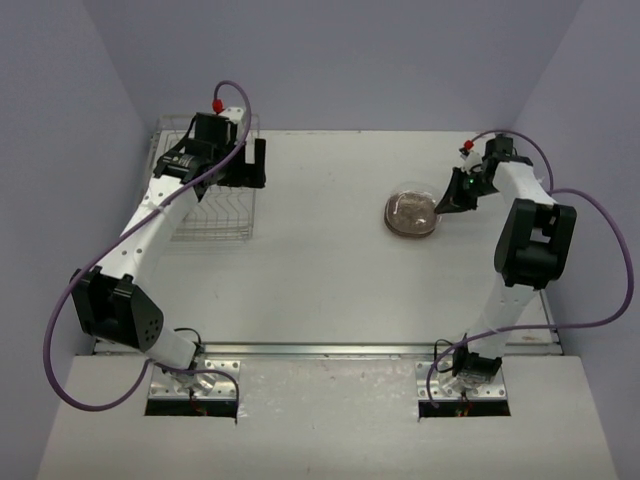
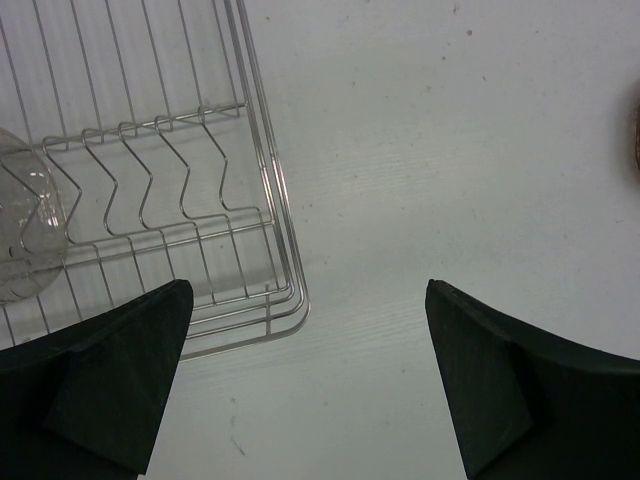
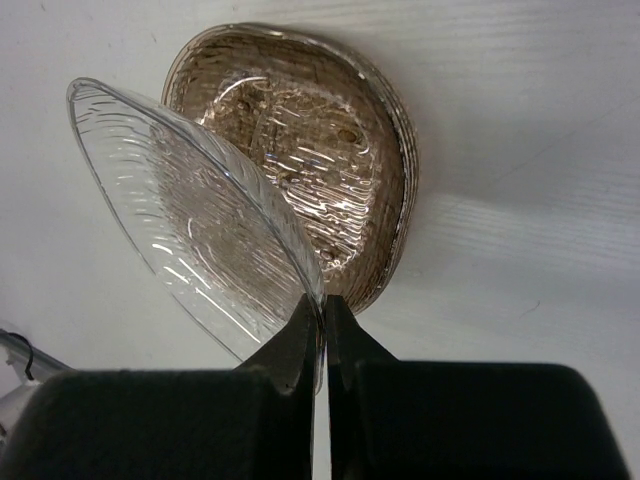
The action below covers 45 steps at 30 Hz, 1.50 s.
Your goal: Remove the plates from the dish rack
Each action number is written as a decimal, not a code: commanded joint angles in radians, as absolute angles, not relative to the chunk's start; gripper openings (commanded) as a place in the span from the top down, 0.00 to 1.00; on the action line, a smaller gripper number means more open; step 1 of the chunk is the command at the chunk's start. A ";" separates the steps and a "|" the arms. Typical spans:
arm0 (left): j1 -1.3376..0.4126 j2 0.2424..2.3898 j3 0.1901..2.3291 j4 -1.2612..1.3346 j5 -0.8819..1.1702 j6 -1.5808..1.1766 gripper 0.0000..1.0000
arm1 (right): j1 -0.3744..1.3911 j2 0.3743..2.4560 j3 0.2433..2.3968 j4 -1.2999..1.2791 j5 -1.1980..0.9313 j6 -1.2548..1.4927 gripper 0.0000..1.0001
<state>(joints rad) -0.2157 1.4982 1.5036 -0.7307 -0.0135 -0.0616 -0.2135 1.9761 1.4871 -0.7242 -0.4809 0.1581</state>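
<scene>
Gripping a clear plate (image 3: 190, 215) by its rim, the right claw (image 3: 322, 305) is clenched, its two dark fingers pressed together on the thin edge. The plate stands tilted, its ribbed hollow face turned up and to the left in the right wrist view. Just behind it lies a stack of plates (image 3: 300, 130), smoky brown and see-through, resting flat on the white counter (image 1: 330, 290) on the right side, well apart from the dish rack (image 1: 215, 215). Whether the held plate touches the stack cannot be told from these views. From above, the right claw sits at the right edge of the stack, the arm bent over it from the far right.

The left claw (image 2: 308, 300) is released, its fingers spread wide with nothing between them. It hangs above the near right corner of the dish rack, one finger over the wire slots and the other over bare counter. The rack sits at the far left of the counter, a silver wire frame with zigzag slot wires and a raised side. One pale plate (image 2: 25, 230) shows in it, standing on edge among the slots at the left border of the left wrist view, only partly in sight.
</scene>
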 commanded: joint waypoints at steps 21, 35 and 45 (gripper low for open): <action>-0.118 1.411 1.516 -0.693 -0.233 -0.110 0.00 | -0.214 1.905 1.742 -0.842 -0.495 0.104 0.07; 0.206 1.589 1.564 -0.702 -0.289 0.136 0.47 | 0.045 1.467 1.230 -0.598 -0.387 0.090 0.01; 0.230 1.737 1.627 -0.642 -0.386 0.256 0.58 | 0.081 1.438 1.148 -0.578 -0.382 0.092 0.01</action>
<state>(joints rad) 0.2175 1.6896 1.5491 -0.7020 -0.3382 0.1985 0.0822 1.4804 1.1543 -0.6443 -0.3949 0.1043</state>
